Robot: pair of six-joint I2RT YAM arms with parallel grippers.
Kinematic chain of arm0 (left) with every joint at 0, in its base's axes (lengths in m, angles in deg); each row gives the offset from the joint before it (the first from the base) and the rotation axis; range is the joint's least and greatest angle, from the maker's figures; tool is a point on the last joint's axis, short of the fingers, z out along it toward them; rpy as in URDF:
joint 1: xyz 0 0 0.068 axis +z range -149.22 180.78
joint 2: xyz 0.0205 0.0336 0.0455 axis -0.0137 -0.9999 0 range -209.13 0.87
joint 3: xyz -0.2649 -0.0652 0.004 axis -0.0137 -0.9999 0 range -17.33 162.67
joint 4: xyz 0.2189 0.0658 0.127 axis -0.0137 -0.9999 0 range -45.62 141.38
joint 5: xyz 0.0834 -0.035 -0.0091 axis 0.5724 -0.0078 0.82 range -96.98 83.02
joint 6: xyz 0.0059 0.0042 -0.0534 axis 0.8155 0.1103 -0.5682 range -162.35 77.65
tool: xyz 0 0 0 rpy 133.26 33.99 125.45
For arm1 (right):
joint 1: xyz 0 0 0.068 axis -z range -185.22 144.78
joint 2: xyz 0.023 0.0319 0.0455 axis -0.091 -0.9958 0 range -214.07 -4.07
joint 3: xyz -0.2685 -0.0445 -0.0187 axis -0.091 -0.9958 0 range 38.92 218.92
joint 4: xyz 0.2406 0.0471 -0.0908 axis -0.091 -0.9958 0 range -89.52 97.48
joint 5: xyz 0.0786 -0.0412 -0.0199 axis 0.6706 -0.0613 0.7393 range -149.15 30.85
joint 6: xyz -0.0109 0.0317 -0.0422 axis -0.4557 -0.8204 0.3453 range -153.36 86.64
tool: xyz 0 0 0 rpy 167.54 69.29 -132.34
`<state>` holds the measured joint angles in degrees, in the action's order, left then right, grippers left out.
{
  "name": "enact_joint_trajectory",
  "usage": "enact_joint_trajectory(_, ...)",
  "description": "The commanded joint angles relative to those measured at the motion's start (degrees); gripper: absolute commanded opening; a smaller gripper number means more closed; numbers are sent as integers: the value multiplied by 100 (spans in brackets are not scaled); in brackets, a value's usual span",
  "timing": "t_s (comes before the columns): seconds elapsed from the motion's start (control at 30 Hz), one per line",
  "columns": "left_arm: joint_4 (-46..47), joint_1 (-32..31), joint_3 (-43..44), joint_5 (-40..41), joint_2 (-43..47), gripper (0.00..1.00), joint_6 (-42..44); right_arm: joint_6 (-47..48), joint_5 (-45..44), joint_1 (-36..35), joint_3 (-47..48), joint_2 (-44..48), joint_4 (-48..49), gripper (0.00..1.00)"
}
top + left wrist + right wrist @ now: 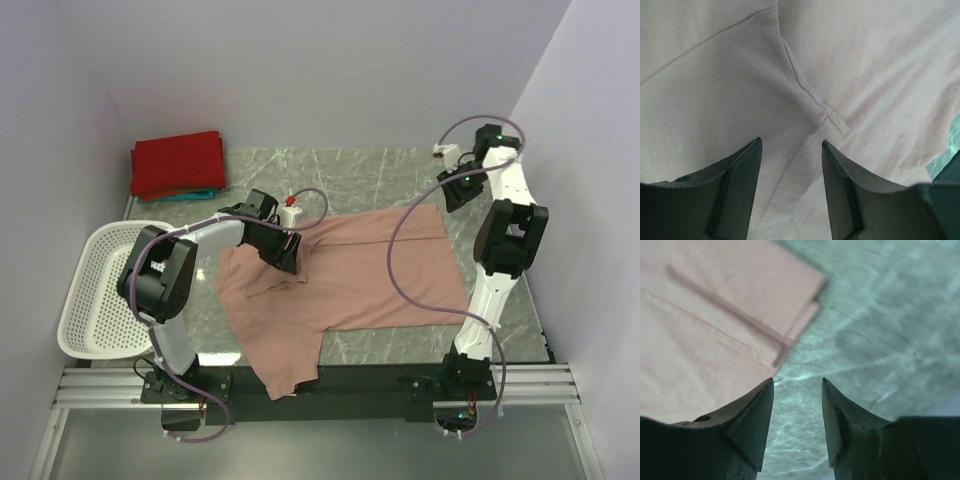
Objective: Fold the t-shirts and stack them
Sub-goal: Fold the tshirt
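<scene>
A large dusty-pink t-shirt (pixel 360 280) lies spread across the marble table, one sleeve hanging over the near edge. My left gripper (pixel 287 260) hovers over the shirt's left part. In the left wrist view it (pixel 791 142) is open, with a stitched seam (pixel 815 97) of pink cloth under the gap. My right gripper (pixel 452 200) is at the shirt's far right corner. In the right wrist view it (pixel 797 381) is open above bare table, the folded corner of the pink t-shirt (pixel 715 315) just to its left. A folded red t-shirt (pixel 178 162) rests on a teal one (pixel 195 196) at the far left.
A white perforated basket (pixel 100 290) stands at the left edge of the table. A small white and red camera mount sits on the left gripper. Purple cables loop from both arms. Walls close in the table on three sides.
</scene>
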<state>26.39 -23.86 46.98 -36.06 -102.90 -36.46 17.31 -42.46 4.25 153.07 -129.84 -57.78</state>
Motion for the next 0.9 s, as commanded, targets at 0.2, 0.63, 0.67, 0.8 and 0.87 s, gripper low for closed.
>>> enact_joint_trajectory(0.2, -58, -32, 222, 69, -21, 57, 0, -2122, 1117, 336, 724, -589, -550, 55)
enact_joint_trajectory(0.63, -49, -32, 134, 113, 5, 57, -53, -2756, 1047, 362, 354, -861, -85, 57)
enact_joint_trajectory(0.67, -49, -32, 125, 122, 5, 57, -53, -2765, 1012, 371, 328, -887, -49, 57)
enact_joint_trajectory(0.8, -58, -32, 108, 139, 5, 57, -44, -2809, 1073, 371, 318, -966, 13, 56)
enact_joint_trajectory(0.87, -67, -32, 99, 148, 5, 57, -44, -2826, 1170, 371, 345, -993, -40, 52)
